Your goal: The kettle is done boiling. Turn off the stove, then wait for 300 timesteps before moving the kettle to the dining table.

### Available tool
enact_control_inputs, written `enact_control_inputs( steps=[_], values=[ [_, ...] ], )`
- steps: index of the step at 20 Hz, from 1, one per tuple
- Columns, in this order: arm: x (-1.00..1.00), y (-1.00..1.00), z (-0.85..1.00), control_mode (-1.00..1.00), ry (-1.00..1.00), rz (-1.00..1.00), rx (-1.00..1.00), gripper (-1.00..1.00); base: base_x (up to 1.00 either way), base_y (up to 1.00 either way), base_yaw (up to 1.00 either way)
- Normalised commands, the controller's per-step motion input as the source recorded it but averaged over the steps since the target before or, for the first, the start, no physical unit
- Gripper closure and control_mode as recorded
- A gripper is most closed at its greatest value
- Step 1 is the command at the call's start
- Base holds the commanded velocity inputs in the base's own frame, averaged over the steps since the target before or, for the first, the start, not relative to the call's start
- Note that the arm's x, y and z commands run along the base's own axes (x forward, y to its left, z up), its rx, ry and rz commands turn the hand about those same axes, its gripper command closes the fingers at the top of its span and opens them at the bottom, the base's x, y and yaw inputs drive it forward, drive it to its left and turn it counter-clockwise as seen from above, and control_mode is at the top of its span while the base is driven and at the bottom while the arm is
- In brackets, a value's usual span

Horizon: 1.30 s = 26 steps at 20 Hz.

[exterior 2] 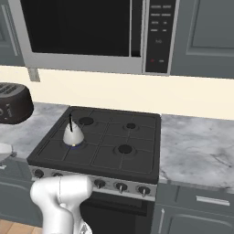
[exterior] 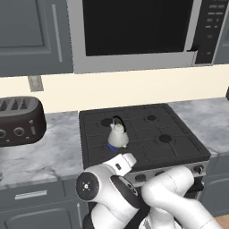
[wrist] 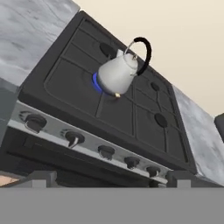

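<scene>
The white kettle [exterior: 118,135] [exterior 2: 72,134] [wrist: 117,73] with its black arched handle stands on the front left burner of the black stove [exterior: 152,134] [exterior 2: 114,141] [wrist: 131,118]. A blue flame rings its base. My gripper [wrist: 109,180] hangs in front of the stove's left part, higher than the knobs [wrist: 74,139]. Its fingertips [wrist: 41,177] stand wide apart, open, with nothing between them. My arm folds in front of the stove's front edge in the left base view. The dining table is out of view.
A dark toaster [exterior: 18,120] [exterior 2: 11,105] sits on the marble counter [exterior: 49,152] left of the stove. More counter [exterior 2: 196,146] runs to the right. A microwave [exterior: 134,31] [exterior 2: 82,32] hangs above the burners. Grey cabinet fronts [exterior 2: 201,210] lie below the counters.
</scene>
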Motion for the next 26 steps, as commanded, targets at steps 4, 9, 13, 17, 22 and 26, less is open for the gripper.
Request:
enact_control_inputs(
  steps=[4,9,13,17,22,26],
  values=[
    [-0.06,0.12,-0.39,-1.0,0.0,0.0,-0.07,-1.0,0.0,0.0,0.0],
    [-0.06,0.14,-0.4,-1.0,-0.01,0.01,-0.08,-1.0,0.0,0.0,0.0],
    [-0.01,0.18,-0.37,-1.0,-0.01,0.0,-0.07,-1.0,0.0,0.0,0.0],
    [0.0,0.19,-0.31,-1.0,0.0,0.0,-0.07,-1.0,0.0,0.0,0.0],
    [0.02,0.05,-0.25,-1.0,0.0,0.0,-0.05,-1.0,0.0,0.0,0.0],
    [0.16,0.0,-0.17,-1.0,0.0,0.0,-0.01,-1.0,0.0,0.0,0.0]
  ],
)
